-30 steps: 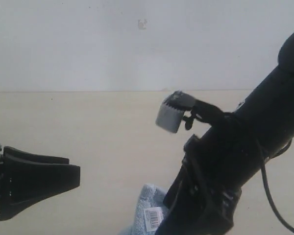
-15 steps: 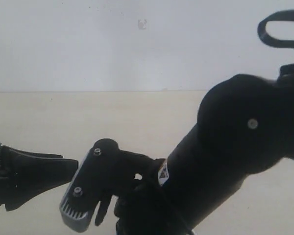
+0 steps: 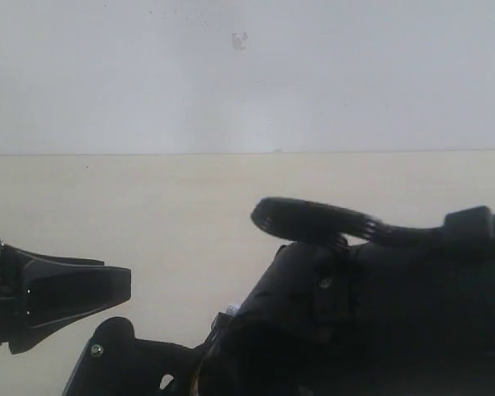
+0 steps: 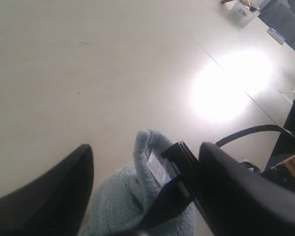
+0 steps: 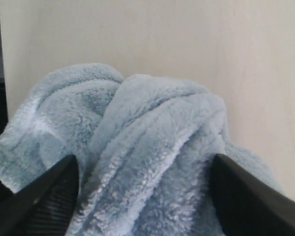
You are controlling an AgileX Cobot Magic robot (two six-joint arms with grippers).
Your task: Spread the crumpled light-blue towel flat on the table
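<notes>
The light-blue towel [image 5: 147, 142] lies crumpled in thick folds on the pale table [image 4: 88, 73]. My right gripper [image 5: 145, 164] is open, and a bunched ridge of towel sits between its two black fingers [image 5: 44, 196]. In the left wrist view the towel [image 4: 118, 201] stands up in a peak with its white barcode tag [image 4: 156, 169] showing. My left gripper [image 4: 146, 150] is open, just above and short of that peak. A black part of the right gripper [image 4: 182, 164] rests against the tag. In the exterior view the right arm [image 3: 379, 313] hides the towel.
The table's joint line [image 4: 221, 66] runs past a bright glare patch [image 4: 226, 88]. A small basket [image 4: 243, 12] and dark chairs [image 4: 280, 19] stand beyond the far edge. A black cable [image 4: 250, 132] loops beside the left gripper. A plain wall [image 3: 247, 74] stands behind the table.
The right arm has swung down and leftward over the towel, which it now hides in the exterior view. The left gripper has barely moved.
</notes>
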